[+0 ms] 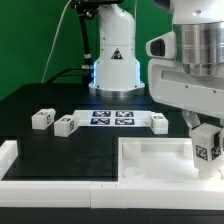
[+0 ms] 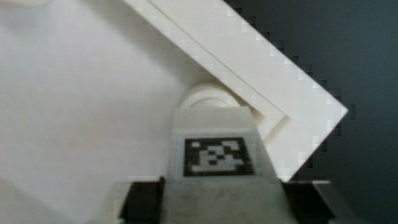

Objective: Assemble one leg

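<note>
My gripper (image 1: 207,142) is shut on a leg (image 1: 208,143), a small white block with a black-and-white tag, and holds it upright over the right front corner of the large white square tray-like part (image 1: 150,158). In the wrist view the leg (image 2: 217,140) sits between my fingers (image 2: 150,200), its far end touching or just above a round corner socket (image 2: 214,97) inside the tray's raised rim (image 2: 267,70). Three more legs lie on the black table: two at the exterior view's left (image 1: 41,119) (image 1: 65,125) and one beside the marker board (image 1: 159,121).
The marker board (image 1: 112,118) lies flat at the table's middle back. The robot's white base (image 1: 113,65) stands behind it. A white L-shaped border (image 1: 30,178) runs along the table's front and left edge.
</note>
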Motion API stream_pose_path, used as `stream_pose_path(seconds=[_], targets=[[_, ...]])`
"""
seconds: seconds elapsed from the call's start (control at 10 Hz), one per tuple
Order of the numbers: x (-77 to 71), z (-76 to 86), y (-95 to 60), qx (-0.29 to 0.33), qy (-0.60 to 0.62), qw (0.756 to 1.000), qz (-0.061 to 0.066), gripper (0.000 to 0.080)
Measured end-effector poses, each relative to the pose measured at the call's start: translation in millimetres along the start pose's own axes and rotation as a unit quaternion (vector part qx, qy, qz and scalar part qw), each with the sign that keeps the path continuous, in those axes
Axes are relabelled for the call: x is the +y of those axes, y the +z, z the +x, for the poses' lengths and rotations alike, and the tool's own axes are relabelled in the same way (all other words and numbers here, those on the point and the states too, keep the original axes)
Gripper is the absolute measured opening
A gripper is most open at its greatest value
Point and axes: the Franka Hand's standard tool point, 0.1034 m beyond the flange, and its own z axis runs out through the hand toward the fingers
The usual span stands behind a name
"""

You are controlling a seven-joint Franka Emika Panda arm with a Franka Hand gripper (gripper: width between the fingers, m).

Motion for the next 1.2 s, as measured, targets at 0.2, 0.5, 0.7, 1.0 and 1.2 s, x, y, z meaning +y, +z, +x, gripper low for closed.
stream_pose_path(seconds=[0.2,0.5,0.7,1.0,1.2], targets=[[0.0,0.2,0.1,0.001,0.087,0.996,-0.002,0.0291],[-0.6,-1.5,0.5,0.0,0.23,0.973,-0.001,0.0291],[-0.7,-1.6,0.6,0.001,0.248,0.969,0.0,0.0314],[-0.9,-1.5,0.4,0.001,0.19,0.982,0.0,0.0488],[-0.1,0.2,0.5,0.001,0.059,0.998,0.0,0.064]])
